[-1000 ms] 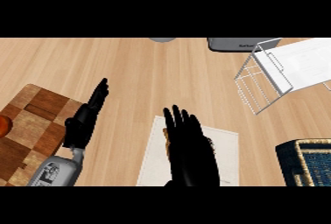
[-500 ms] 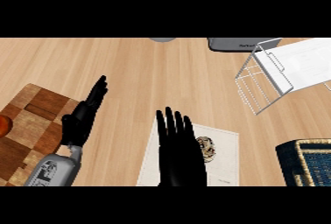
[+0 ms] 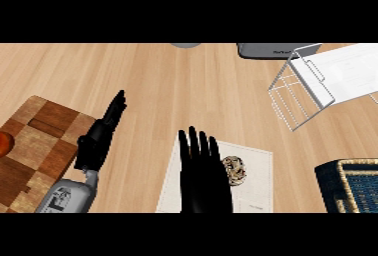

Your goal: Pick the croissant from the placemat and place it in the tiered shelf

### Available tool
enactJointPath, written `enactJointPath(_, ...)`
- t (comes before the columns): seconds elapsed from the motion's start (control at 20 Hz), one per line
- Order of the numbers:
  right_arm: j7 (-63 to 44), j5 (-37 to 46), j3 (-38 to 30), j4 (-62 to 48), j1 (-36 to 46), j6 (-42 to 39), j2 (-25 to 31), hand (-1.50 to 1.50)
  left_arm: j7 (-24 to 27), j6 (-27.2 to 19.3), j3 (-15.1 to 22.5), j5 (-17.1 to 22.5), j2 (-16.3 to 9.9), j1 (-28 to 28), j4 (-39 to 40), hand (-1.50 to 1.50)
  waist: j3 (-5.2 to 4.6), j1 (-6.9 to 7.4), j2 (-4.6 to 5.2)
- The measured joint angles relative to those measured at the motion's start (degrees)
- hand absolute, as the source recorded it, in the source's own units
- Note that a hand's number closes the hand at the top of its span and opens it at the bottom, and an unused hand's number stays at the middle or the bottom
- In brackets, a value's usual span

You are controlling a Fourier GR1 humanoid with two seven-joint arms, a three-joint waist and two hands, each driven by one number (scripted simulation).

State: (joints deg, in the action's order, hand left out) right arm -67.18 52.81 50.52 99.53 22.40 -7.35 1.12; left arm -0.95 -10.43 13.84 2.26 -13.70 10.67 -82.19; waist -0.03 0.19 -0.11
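Looks like we're at the reach-in step, nothing grabbed yet. The robot's black right hand [image 3: 201,172] is hovering flat over the pale rectangular placemat [image 3: 255,187], fingers [image 3: 193,142] straight and spread, holding nothing. The small golden-brown croissant [image 3: 235,169] lies on the placemat right under the hand, just below the palm or maybe touching it; I can't tell which from here.

My guess for the next move: the hand needs to lower and curl round the croissant, then lift and carry it up toward 1 o'clock, where the white wire tiered shelf [image 3: 306,92] sits, well apart from the placemat. That's a fair stretch across open wood, so the hold wants to be settled before the lift.

The black left hand [image 3: 96,142] rests open at about 9 o'clock, fingers pointing up, near the edge of a checkered wooden cutting board [image 3: 37,145]. It's not doing anything.

The light wood-grain counter [image 3: 177,90] looks smooth and flat. Around it: a dark blue woven basket [image 3: 353,186] at 4 o'clock, a grey appliance [image 3: 266,50] at the top edge by 1 o'clock, and something red-orange [image 3: 4,144] poking in at the far 9 o'clock edge.
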Motion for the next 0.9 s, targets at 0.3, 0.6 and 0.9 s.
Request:
enactJointPath(0.3, -0.2, -0.1, 0.1, -2.5, 0.3, 1.3, 0.0, -1.5, 0.1, 0.7, -0.9, -0.4, 0.2, 0.5, 0.5, 0.0, 0.0, 0.06, 0.05)
enactJointPath(0.6, 0.7, -0.3, -0.3, -6.3, 0.4, 1.9, -0.1, -1.5, 0.4, 2.2, -2.1, -0.2, 0.1, 0.3, 0.6, 0.0, 0.0, 0.17, 0.07)
enactJointPath(0.9, 1.2, 0.9, 0.1, -9.0, -0.8, 2.6, -0.2, -1.5, 0.7, 3.0, -2.7, -0.6, 0.6, -0.1, 0.6, 0.0, 0.01, 0.14, 0.08)
